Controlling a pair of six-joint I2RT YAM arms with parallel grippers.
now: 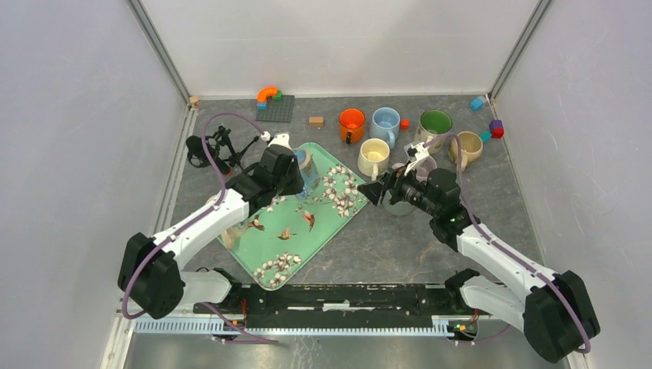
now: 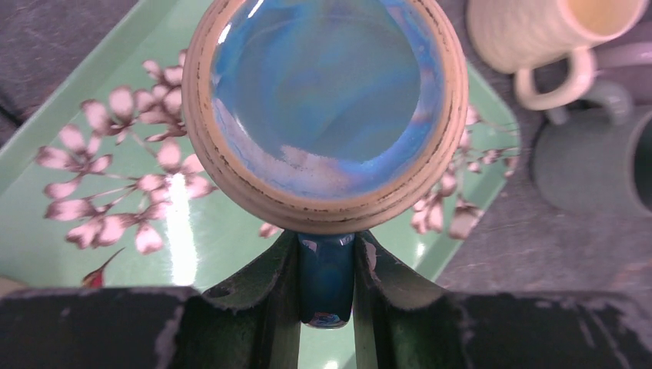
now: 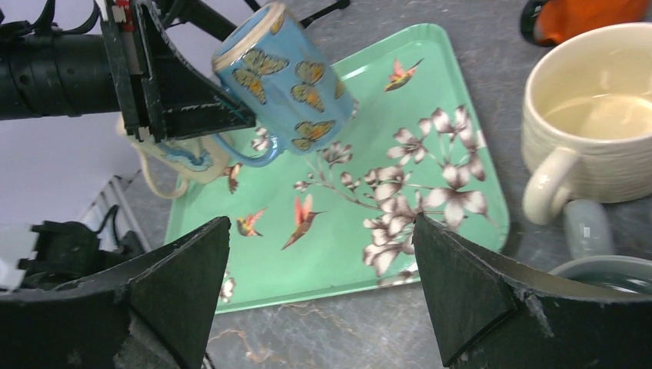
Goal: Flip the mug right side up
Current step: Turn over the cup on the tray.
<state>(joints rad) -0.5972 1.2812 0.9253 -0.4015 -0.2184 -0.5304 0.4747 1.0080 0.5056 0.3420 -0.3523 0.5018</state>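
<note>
The left gripper (image 2: 327,265) pinches the handle of the blue mug (image 3: 284,81), held tilted over the green tray (image 3: 361,265). The right wrist view shows its butterfly-painted side; the left wrist view shows only one round, beige-ringed end. The right gripper (image 3: 323,223) hangs spread wide near a cream mug (image 3: 592,131).

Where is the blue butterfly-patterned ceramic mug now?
The mug hangs tilted over the green floral tray, upper left in right wrist view, handle pinched by the left gripper.
</note>
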